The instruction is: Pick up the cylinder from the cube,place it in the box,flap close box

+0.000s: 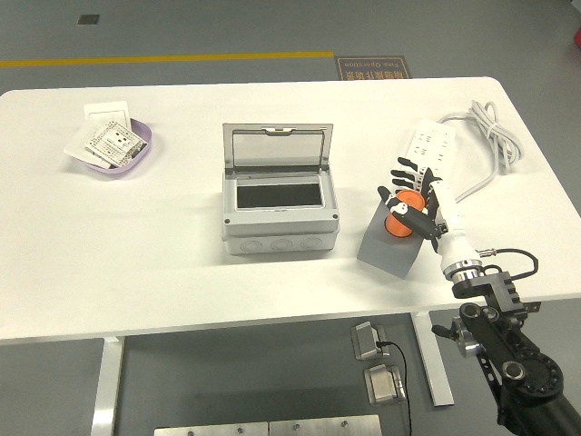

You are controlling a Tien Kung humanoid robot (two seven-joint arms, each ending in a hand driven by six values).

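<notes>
The scene is bright and evenly lit, with light that seems to come from overhead. The white worktop (182, 272) reads almost blown out, so its surface shows little texture, though there are no hard glare spots on it. Shadows are soft and short: a faint one hugs the base of the grey box (280, 238), and the purple dish (113, 163) casts a thin one at its near rim. The box's clear lid (277, 148) carries a pale, washed reflection. Focus is sharp across the frame. The worktop's far edge bows slightly, hinting at mild wide-angle distortion. The floor under the worktop sits darker.
</notes>
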